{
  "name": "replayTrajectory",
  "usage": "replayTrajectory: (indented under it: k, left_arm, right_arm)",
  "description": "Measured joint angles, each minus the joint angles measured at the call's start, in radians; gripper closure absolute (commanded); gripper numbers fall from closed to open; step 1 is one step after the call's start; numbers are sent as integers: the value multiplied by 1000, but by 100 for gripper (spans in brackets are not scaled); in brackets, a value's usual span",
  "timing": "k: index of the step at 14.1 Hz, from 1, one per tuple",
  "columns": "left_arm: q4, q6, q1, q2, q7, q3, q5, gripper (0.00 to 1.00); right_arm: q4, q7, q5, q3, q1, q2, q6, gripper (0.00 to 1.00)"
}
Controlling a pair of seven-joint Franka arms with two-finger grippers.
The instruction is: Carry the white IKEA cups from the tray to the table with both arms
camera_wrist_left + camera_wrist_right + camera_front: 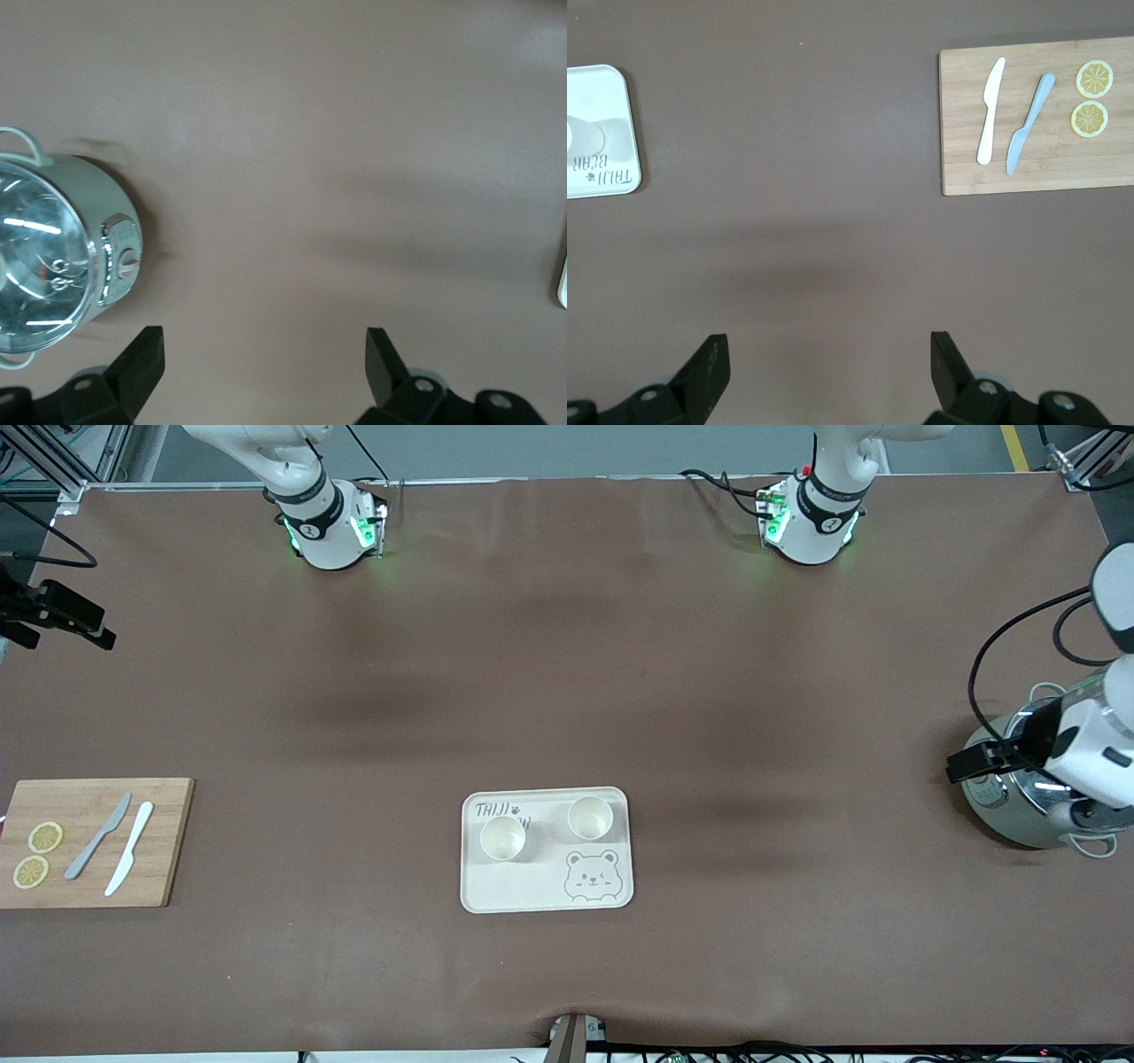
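Two white IKEA cups stand upright on the bear-printed cream tray (523, 890) in the middle of the table, one (502, 838) toward the right arm's end, the other (590, 817) toward the left arm's end. My left gripper (961, 766) hangs open and empty over the table beside a steel pot, and its view (264, 359) shows bare table between its fingers. My right gripper (73, 640) hangs open and empty over the right arm's end of the table, with bare table under it (829, 363). The tray's corner shows in the right wrist view (602, 168).
A lidded steel pot (1019, 815) (53, 257) stands at the left arm's end. A wooden board (89, 868) (1036, 168) with two knives and two lemon slices lies at the right arm's end. Brown mat covers the table.
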Motion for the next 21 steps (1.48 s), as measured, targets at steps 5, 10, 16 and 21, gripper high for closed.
replayTrajectory:
  k: [5, 10, 16, 21]
  left_arm:
    - [-2, 68, -49, 53, -133, -6, -32, 0]
    - [-3, 178, -120, 135, -308, -8, -49, 0]
    - [-2, 337, -227, 216, -509, -10, -49, 0]
    - [12, 412, -306, 271, -629, -11, -49, 0]
  right_arm:
    - [22, 0, 0, -1, -1, 20, 5, 0]
    - [29, -1, -1, 2, -1, 36, 15, 0]
    - [29, 57, 82, 19, 38, 117, 90, 0]
    - [167, 218, 96, 25, 164, 312, 147, 0]
